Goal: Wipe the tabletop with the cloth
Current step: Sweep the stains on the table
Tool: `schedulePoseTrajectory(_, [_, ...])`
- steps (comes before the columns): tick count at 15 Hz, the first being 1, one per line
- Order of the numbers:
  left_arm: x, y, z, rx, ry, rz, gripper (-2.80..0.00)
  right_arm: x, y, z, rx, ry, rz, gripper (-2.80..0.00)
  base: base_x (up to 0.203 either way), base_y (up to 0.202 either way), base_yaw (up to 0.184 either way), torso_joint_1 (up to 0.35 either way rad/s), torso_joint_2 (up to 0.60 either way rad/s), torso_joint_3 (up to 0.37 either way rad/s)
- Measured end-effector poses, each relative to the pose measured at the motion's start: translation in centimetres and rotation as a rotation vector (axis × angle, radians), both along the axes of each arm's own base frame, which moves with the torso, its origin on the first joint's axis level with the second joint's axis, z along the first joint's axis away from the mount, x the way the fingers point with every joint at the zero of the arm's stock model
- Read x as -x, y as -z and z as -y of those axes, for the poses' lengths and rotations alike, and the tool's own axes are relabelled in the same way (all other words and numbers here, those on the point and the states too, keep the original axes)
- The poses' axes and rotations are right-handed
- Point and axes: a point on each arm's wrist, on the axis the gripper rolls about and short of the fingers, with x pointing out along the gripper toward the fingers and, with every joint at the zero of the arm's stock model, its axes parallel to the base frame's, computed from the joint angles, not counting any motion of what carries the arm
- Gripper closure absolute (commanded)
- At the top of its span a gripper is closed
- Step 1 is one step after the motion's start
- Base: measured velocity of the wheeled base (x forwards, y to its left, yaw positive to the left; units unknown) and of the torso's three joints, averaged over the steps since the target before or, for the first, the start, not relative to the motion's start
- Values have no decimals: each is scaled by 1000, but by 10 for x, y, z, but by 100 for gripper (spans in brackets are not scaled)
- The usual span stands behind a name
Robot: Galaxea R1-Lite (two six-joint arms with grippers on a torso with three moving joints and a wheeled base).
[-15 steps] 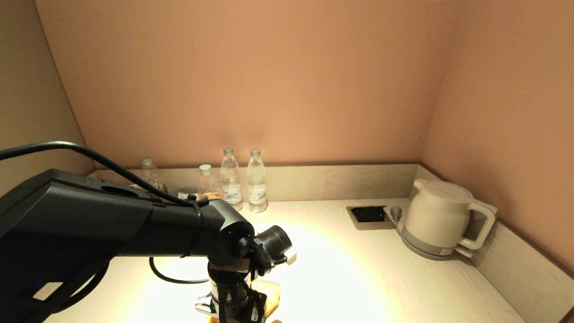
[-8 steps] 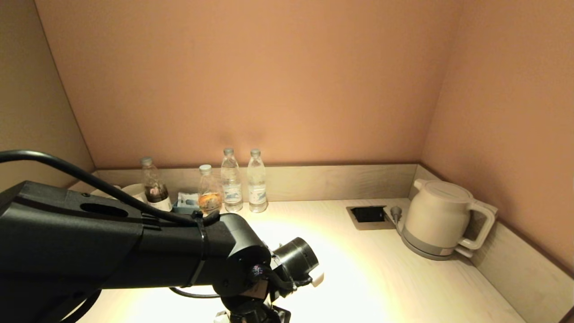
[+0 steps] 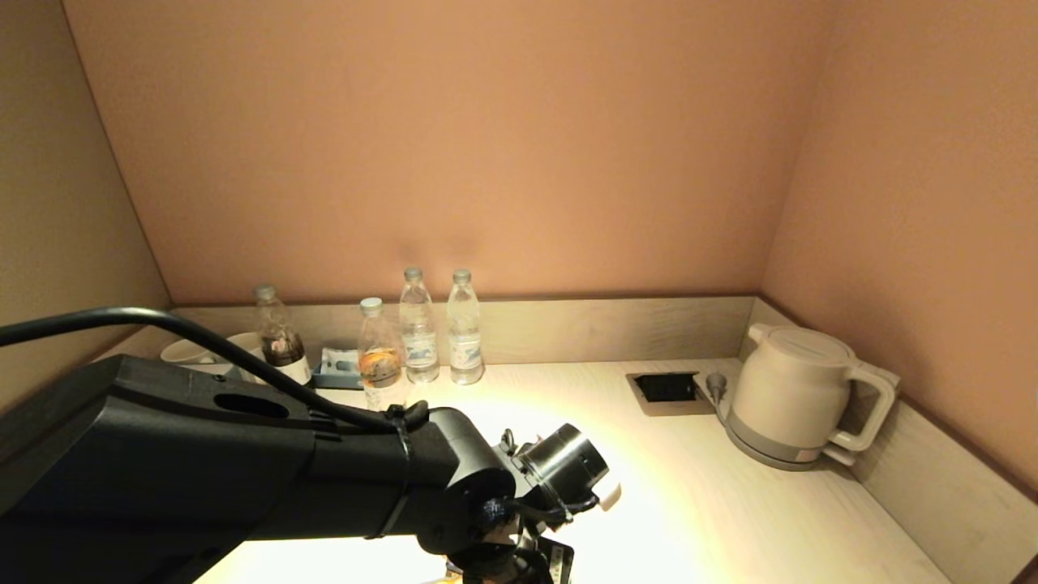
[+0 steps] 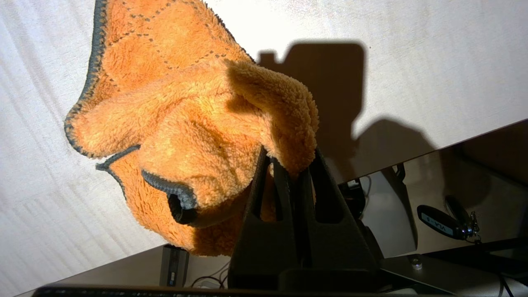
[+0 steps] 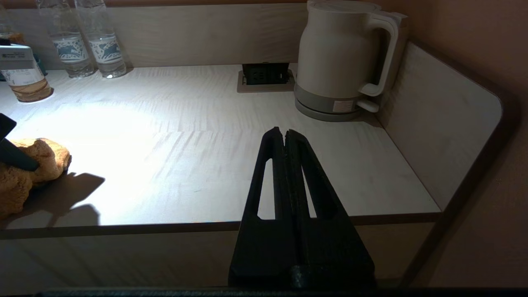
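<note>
The fluffy orange cloth (image 4: 185, 123) with a grey hem lies bunched on the pale wooden tabletop (image 3: 689, 487), close to its front edge. My left gripper (image 4: 288, 160) is shut on a fold of the cloth and points down at the table. In the head view the left arm (image 3: 243, 478) fills the lower left and hides both the gripper and the cloth. The cloth also shows in the right wrist view (image 5: 24, 177), at the table's near left. My right gripper (image 5: 284, 133) is shut and empty, held above the table's front edge, right of the middle.
A white kettle (image 3: 791, 397) stands on its base at the back right, beside a recessed socket box (image 3: 665, 388). Several bottles (image 3: 442, 324) and cups (image 3: 186, 353) line the back left. A raised wall (image 3: 932, 478) borders the back and right sides.
My left arm has swept to the right along the table's near side with the cloth. The cloth has passed out of the head view, and the back-left bottles have come into fuller view.
</note>
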Motion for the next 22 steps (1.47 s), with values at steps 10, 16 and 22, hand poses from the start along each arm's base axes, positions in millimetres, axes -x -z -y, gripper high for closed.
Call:
schedulePoseTrajectory(10, [-36, -7, 36, 132, 63, 134, 0, 0, 0, 0, 0, 0, 0, 0, 0, 0, 0, 0, 0, 0])
schedulePoseTrajectory(16, [-52, 2, 61, 193, 189, 257, 0, 0, 0, 0, 0, 0, 0, 0, 0, 0, 0, 0, 0, 0])
schedulePoseTrajectory(22, [-61, -20, 77, 371, 253, 448, 0, 0, 0, 0, 0, 0, 0, 0, 0, 0, 0, 0, 0, 0])
